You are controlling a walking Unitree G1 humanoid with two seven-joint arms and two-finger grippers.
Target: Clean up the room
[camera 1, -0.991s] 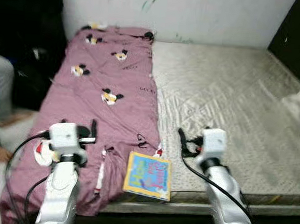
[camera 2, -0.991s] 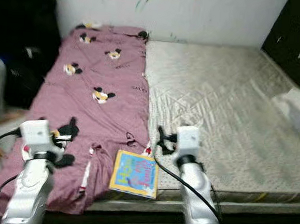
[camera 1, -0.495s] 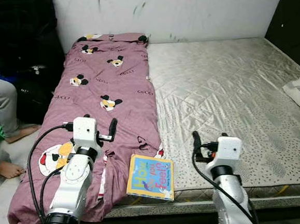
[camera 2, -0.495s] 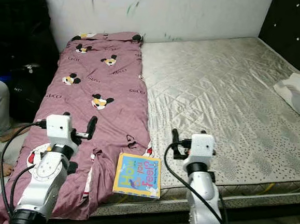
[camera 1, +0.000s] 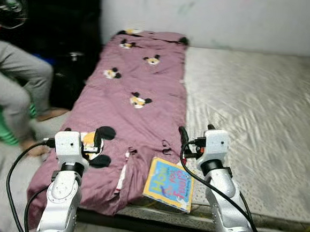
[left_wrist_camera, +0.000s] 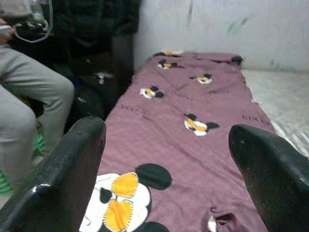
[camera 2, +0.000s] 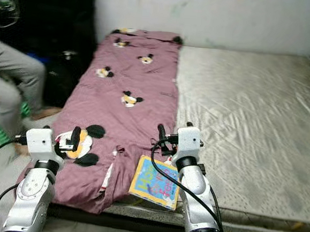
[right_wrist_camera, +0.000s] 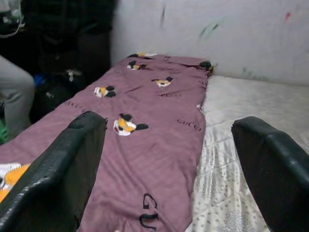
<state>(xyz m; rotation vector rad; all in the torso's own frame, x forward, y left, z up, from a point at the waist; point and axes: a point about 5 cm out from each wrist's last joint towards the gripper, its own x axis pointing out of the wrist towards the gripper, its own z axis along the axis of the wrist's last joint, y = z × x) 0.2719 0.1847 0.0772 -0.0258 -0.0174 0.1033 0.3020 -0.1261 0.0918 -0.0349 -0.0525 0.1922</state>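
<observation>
The bed [camera 1: 262, 119] takes up most of the room ahead of the robot, its bare quilted mattress running away from both sets of jaws toward the wall. A long mauve blanket [camera 1: 141, 88] printed with cartoon mice lies along the bed's left side, its long axis pointing straight away from the robot. Its near end hangs over the foot of the bed, just beyond the left gripper [camera 1: 96, 146]. A person's grey-trousered legs [camera 1: 15, 83] are well off to the left of that gripper, beside the bed.

The thing most plainly out of place is the picture book [camera 1: 170, 176], lying flat at the foot edge of the bed, its near corner jutting over the edge. It sits between the two arms, below and a little to the left of the right gripper [camera 1: 184, 141], close by its wrist. It lies well apart from the left gripper, with a fold of blanket between. Its longer side runs roughly away from the robot, slightly skewed.

Both sets of jaws stand wide open and hold nothing; each wrist view looks between spread fingers [right_wrist_camera: 53, 174] up the length of the blanket.

My guess is the book goes first, and the right arm is the nearer one. Its jaws are aimed past the book, so they would have to draw back and dip toward the overhanging corner.
</observation>
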